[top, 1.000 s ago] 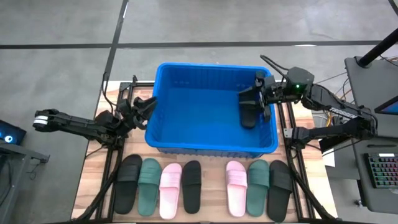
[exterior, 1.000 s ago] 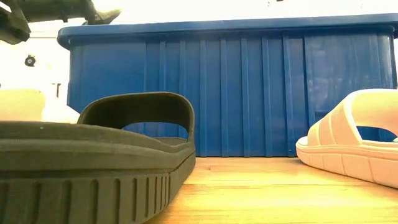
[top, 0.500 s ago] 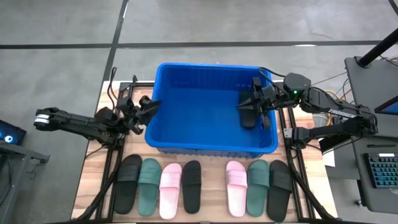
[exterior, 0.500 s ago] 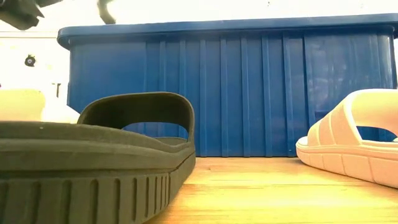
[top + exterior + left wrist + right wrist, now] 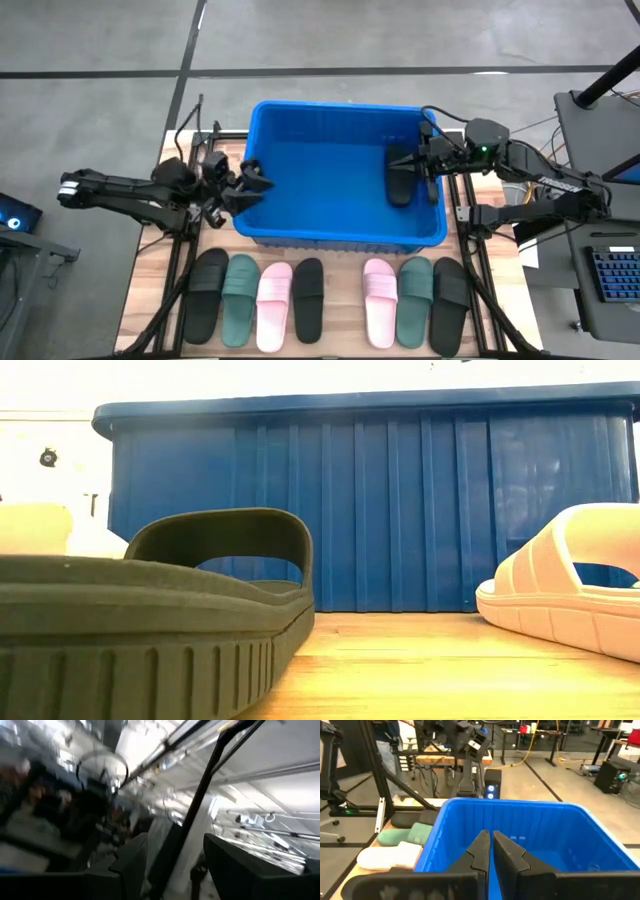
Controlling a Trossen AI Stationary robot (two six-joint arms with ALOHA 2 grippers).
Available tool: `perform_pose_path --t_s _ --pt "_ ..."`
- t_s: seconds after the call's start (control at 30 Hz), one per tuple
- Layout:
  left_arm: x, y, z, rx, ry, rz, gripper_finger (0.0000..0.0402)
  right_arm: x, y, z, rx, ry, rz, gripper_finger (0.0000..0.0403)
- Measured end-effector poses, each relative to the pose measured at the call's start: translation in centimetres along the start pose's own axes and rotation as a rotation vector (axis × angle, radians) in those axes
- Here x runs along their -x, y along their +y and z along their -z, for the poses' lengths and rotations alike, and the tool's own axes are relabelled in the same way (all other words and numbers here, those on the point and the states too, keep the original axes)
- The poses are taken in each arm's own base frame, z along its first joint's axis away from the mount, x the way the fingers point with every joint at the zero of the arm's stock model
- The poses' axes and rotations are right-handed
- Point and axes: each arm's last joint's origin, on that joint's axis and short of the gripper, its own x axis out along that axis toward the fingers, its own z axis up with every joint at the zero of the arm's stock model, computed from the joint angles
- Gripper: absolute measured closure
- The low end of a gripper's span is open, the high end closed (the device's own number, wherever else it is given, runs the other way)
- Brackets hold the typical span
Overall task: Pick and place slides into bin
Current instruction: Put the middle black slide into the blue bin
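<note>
Over bin [image 5: 265, 230], right hand [image 5: 491, 851] shut, empty; left hand [image 5: 252, 187] parted.

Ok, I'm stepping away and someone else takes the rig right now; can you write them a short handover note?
Right tool: shut and empty, over the bin's right rim.
Left tool: open and empty, at the bin's left wall.
Bin: mid-table, with one black slide lying inside at its right end.
Row in front of the bin: left group black, green, pink, black; right group pink, green, black.
Done: one slide binned. Left: the seven in the row.
</note>
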Motion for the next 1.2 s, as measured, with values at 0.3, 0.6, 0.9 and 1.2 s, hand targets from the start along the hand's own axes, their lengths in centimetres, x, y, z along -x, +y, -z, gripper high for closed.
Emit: perform_pose_path --t_s 0.3,0.6,0.9,1.2 --pt "-2.4 -1.0 0.1 -0.036 0.234 -0.065 0.0221 1.6 -0.1 0.7 -0.071 0.071 0.196 0.0390" --pt "-4.9 -3.9 -0.6 -0.295 0.420 -0.243 0.0223 2.6 -0.5 1.9 -0.086 0.198 0.426 0.0390" --pt "-7.2 -5.2 1.8 -0.311 0.558 -0.321 0.0240 2.7 -0.5 2.4 -0.087 0.248 0.424 0.0390" --pt "-8.6 -4.8 7.3 -0.235 0.700 -0.410 0.0240 2.9 -0.6 2.4 0.043 0.280 0.476 0.0390"
